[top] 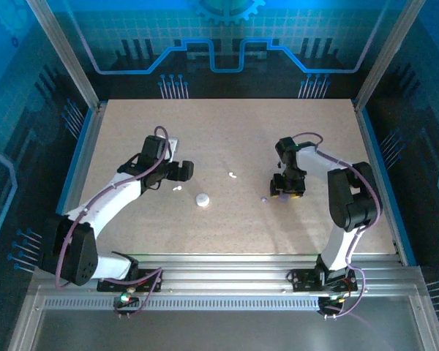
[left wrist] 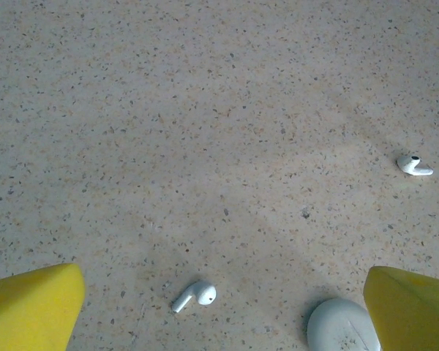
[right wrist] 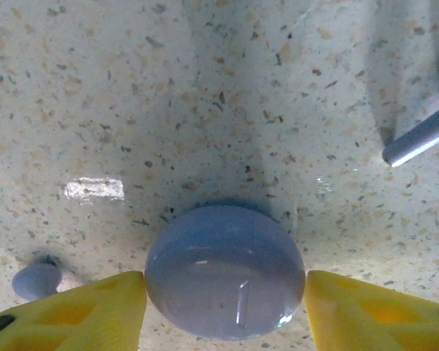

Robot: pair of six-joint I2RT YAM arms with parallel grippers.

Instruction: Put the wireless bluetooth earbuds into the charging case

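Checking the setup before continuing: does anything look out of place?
Yes: one white earbud lies by the white round puck, the other earbud farther off, both loose on the table.

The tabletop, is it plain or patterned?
Patterned: the tabletop is pale beige with fine dark speckles, clearest in the left wrist view.

1. One earbud (left wrist: 194, 295) is laid on the table (top: 227, 131), just left of a round puck (top: 203, 199).
2. The second earbud (top: 233, 175) is placed behind that puck, farther right.
3. Another puck (right wrist: 225, 281) is flanked by the right end effector (right wrist: 224, 292), with a small piece (right wrist: 36, 280) to its left.
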